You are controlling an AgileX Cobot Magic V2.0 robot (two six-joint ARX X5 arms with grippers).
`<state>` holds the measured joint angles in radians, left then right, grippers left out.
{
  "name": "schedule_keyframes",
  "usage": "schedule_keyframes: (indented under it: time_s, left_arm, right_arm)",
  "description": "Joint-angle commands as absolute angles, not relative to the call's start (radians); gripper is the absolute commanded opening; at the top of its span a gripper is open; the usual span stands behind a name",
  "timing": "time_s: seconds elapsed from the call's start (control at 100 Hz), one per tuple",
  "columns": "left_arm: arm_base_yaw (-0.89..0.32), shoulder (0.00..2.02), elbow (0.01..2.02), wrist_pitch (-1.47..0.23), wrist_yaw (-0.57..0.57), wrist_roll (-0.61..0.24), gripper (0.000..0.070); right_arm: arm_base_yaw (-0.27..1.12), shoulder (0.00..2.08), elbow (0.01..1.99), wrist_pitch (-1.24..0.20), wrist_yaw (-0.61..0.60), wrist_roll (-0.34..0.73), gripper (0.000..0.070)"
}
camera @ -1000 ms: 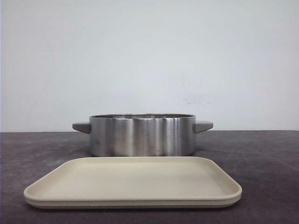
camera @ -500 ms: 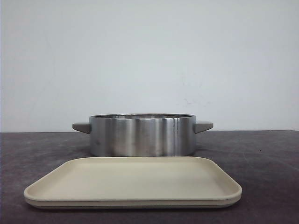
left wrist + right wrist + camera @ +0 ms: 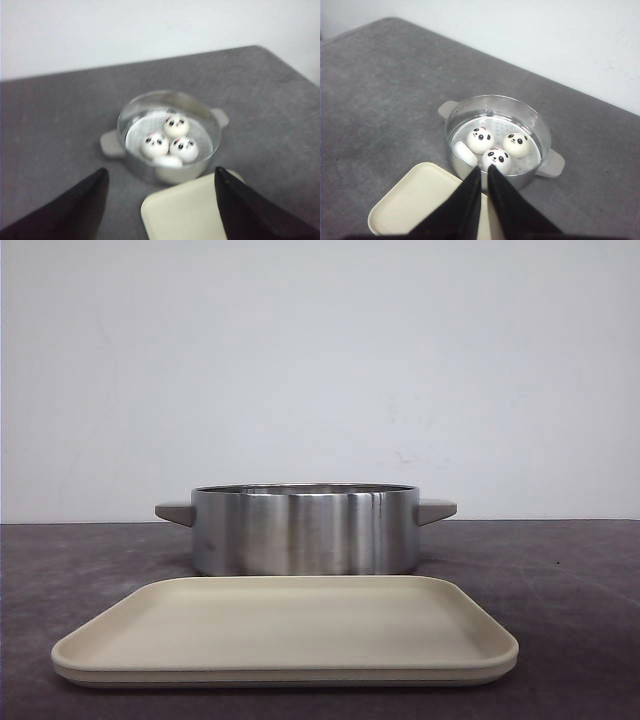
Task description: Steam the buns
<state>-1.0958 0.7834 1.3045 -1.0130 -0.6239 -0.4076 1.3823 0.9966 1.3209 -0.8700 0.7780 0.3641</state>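
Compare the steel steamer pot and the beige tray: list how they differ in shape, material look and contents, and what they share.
The steamer pot is round, deep and shiny metal; the tray is rectangular, shallow and matte beige. The pot holds the buns; no bun shows on the tray. The pot has side handles; the tray has none. Both rest on the grey table.

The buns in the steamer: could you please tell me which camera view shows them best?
The right wrist view: the buns sit sharp inside the steamer. The left wrist view shows them blurred; the front view shows only the steamer's wall.

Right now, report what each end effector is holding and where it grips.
Nothing is held. The left end effector is open; the right end effector is nearly shut on nothing. The buns sit in the steamer pot.
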Motion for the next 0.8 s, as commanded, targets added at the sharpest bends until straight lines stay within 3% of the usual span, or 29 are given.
schedule_keyframes:
  time_s: [0.0,0.22,0.35,0.52,0.79]
  left_arm:
    - [-1.108,0.76,1.272,-0.995,-0.634,-0.439,0.0382]
    - [-1.108,0.656,1.154,-0.949,-0.633,-0.428,0.037]
    - [-1.108,0.62,1.144,-0.949,-0.634,-0.426,0.015]
    - [-1.107,0.59,1.144,-0.949,-0.634,-0.406,0.0]
    - [-1.107,0.586,1.144,-0.95,-0.633,-0.411,0.0]
  right_arm:
    - [1.399,1.006,1.325,-0.839,0.775,0.374,0.0014]
    - [1.399,1.006,1.293,-0.784,0.757,0.374,0.0014]
    - [1.398,1.006,1.292,-0.78,0.759,0.374,0.0014]
    - [1.399,1.006,1.292,-0.754,0.759,0.374,0.0014]
    - [1.399,1.006,1.292,-0.708,0.758,0.368,0.0014]
